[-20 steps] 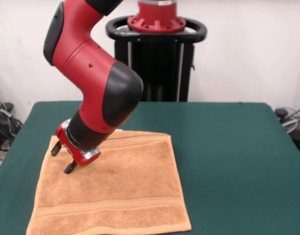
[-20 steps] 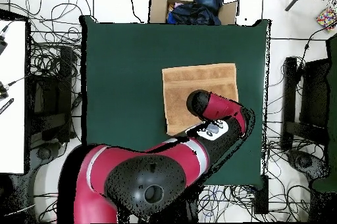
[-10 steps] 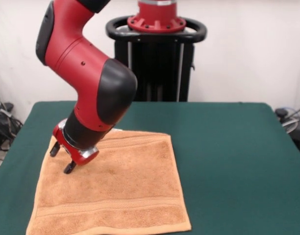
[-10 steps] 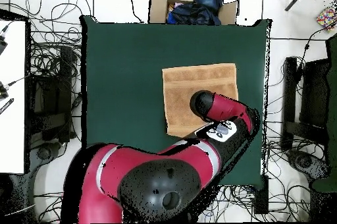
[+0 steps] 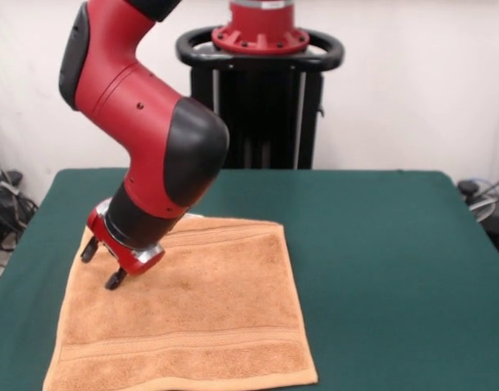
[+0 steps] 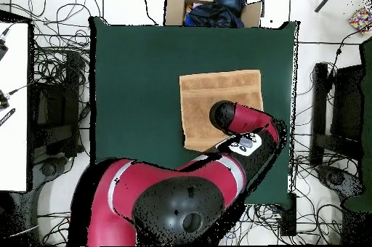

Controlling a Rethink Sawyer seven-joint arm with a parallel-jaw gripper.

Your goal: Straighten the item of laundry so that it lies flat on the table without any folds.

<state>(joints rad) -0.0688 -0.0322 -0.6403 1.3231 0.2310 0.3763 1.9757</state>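
Observation:
The item of laundry (image 5: 200,309) (image 6: 211,88) is an orange-tan towel spread nearly flat on the green table (image 5: 379,261) (image 6: 138,77), with woven bands near its front and back edges. In the front view it lies at the table's near left. My gripper (image 5: 102,265) hangs open just above the towel's left part near the far corner, its two dark fingers apart and holding nothing. In the overhead view the arm (image 6: 243,124) covers the gripper and the towel's lower right corner.
A cardboard box (image 6: 211,8) with dark cloth stands just beyond the table's top edge in the overhead view. Cables lie on the floor around the table. The robot's black pedestal (image 5: 261,98) rises behind the table's far edge.
The arm's upper links swung slightly left in the front view between one second ago and half a second ago. The gripper barely shifted over the towel. The towel has not moved.

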